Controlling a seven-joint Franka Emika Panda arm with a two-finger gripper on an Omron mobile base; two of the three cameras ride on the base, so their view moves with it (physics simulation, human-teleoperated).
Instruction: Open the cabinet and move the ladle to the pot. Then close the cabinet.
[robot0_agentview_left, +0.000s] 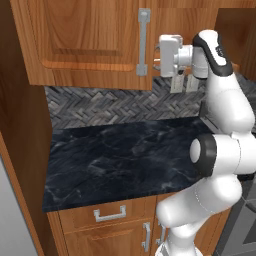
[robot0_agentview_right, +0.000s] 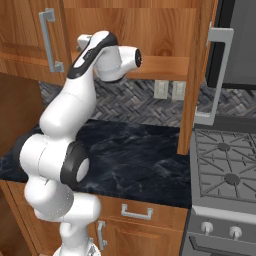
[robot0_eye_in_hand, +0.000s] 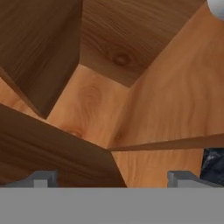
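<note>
Left base view: arm's up high, gripper (robot0_agentview_left: 159, 55) level with the bottom of the wall cabinet (robot0_agentview_left: 85, 45), just right of the left door's silver handle (robot0_agentview_left: 143, 42). That left door looks shut. Right base view tells the other half: the right door (robot0_agentview_right: 200, 75) stands swung out toward the stove (robot0_agentview_right: 225, 170), its handle (robot0_agentview_right: 216, 75) facing the range, cabinet interior exposed. So step 1 looks done on 1 side, judging by how the door hangs.

Hand view: 2 fingertips (robot0_eye_in_hand: 43, 178) at the bottom, set wide apart, nothing between them — jaws fully spread, holding nothing. Cam's peering into bare wood: shelf edge and inner walls of the cabinet, angled bc the wrist is rolled. A pale rounded bit (robot0_eye_in_hand: 216, 8) peeks in at the top right corner; can't tell what it is.

Ladle — can't pick it out in any shot. Pot — not spotted either; the burners seen are bare. Dark stone counter (robot0_agentview_left: 120, 155) below is bare too.

My read: hand's aimed into the opening w/ jaws wide to hunt for the ladle inside. Risk: clipping the shut left door's handle, it's v. close.
</note>
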